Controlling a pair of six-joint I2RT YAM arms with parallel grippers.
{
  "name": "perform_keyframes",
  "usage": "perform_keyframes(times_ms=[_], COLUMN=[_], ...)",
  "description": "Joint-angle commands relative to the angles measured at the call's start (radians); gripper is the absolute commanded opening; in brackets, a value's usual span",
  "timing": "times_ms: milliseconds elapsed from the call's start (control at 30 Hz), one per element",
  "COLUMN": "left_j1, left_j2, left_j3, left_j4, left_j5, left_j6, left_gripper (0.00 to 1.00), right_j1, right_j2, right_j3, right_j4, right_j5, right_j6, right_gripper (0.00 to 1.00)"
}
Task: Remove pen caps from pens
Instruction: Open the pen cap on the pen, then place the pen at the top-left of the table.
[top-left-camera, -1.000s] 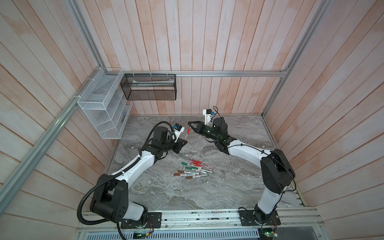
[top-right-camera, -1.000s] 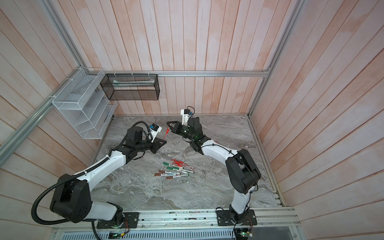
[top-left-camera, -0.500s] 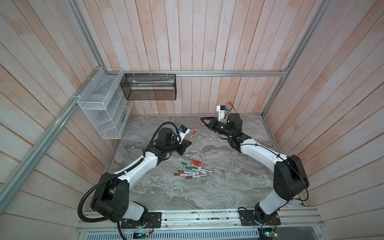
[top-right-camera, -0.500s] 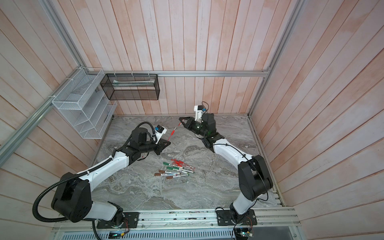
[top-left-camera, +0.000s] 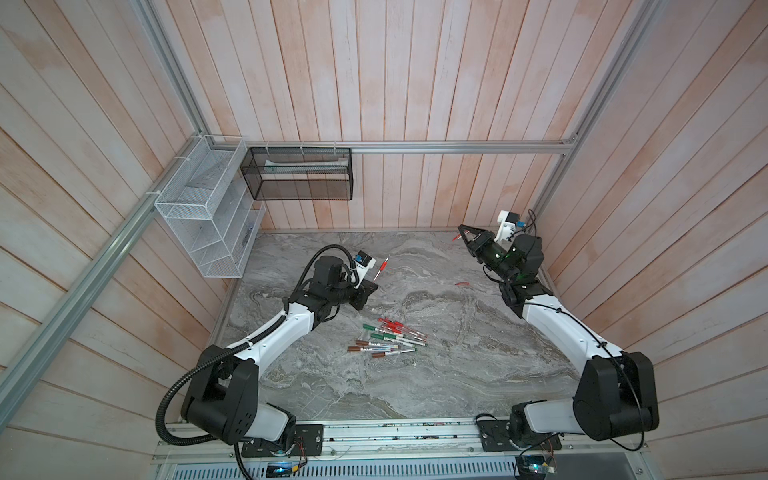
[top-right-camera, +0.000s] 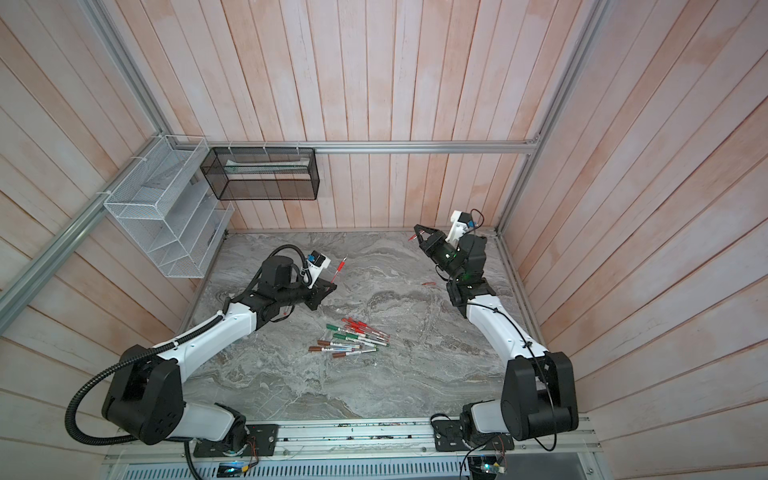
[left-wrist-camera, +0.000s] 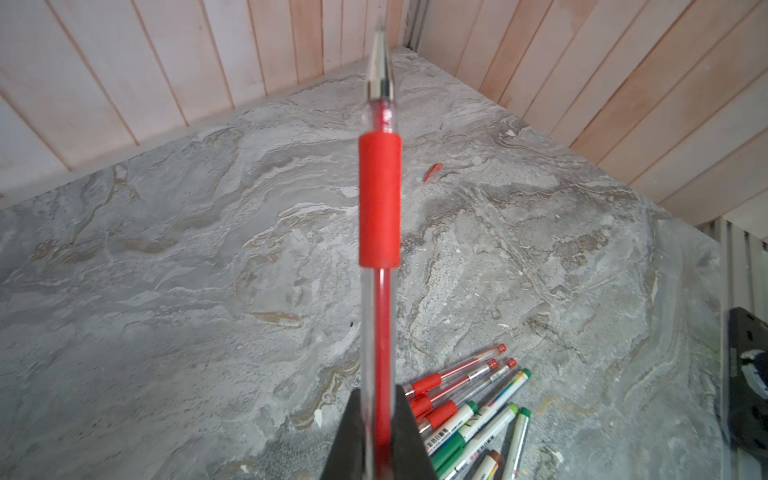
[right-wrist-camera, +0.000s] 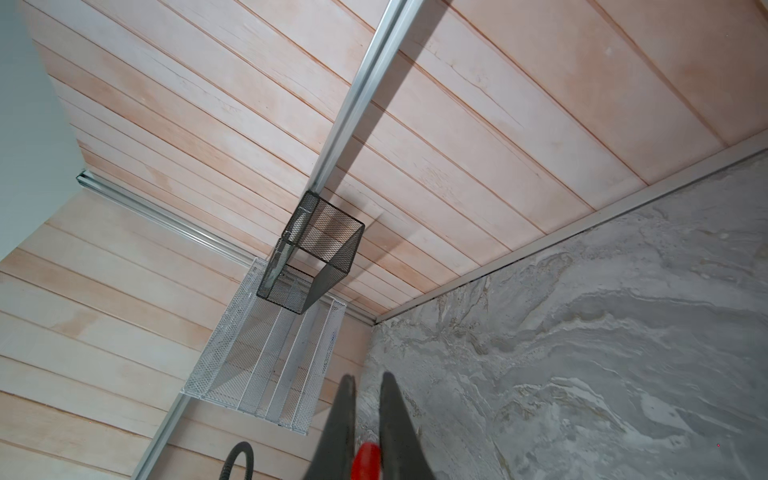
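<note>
1. My left gripper (left-wrist-camera: 377, 395) clamps an uncapped red pen (left-wrist-camera: 379, 199), tip raised.
2. My right gripper (right-wrist-camera: 366, 380) pinches a red cap (right-wrist-camera: 365, 457) near the back wall (top-left-camera: 415, 187).
3. I see the other pens (top-left-camera: 388, 341) heaped at the table (top-left-camera: 436, 386) centre.

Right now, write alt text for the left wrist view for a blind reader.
The left pincer is shut on an uncapped red pen, its metal tip pointing away toward a wall corner. On the marble table beyond lie a loose red cap and a cluster of red, green and brown pens.
</note>
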Motion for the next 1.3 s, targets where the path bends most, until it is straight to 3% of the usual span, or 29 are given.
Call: perform_keyframes(times_ms=[0, 233, 467, 767, 1033, 1267], left_j1=[0.036, 0.077, 0.16, 0.184, 0.189, 0.196], left_j2=[-0.026, -0.07, -0.107, 0.002, 0.176, 0.259], left_j3=[0.031, 0.05, -0.08, -0.139, -0.025, -0.012], left_j4=[-0.035, -0.224, -0.154, -0.054, -0.126, -0.127], left_j5=[-0.045, -0.169, -0.183, -0.269, -0.288, -0.305], left_j6=[-0.013, 0.021, 0.007, 0.019, -0.071, -0.119], left_gripper=[0.0, 0.0, 0.0, 0.0, 0.0, 0.0], right_j1=[-0.027, -0.063, -0.112, -0.135, -0.143, -0.153], right_j2=[-0.046, -0.144, -0.208, -0.234, -0.239, -0.256], right_j3=[-0.038, -0.038, -0.084, -0.17, -0.227, -0.268], right_j4=[-0.052, -0.248, -0.312, -0.305, -0.282, -0.275], right_j5=[-0.009, -0.008, -0.019, -0.039, -0.079, -0.101], right_j6=[-0.042, -0.189, -0.255, -0.278, -0.285, -0.293], right_gripper=[0.0, 0.0, 0.0, 0.0, 0.0, 0.0])
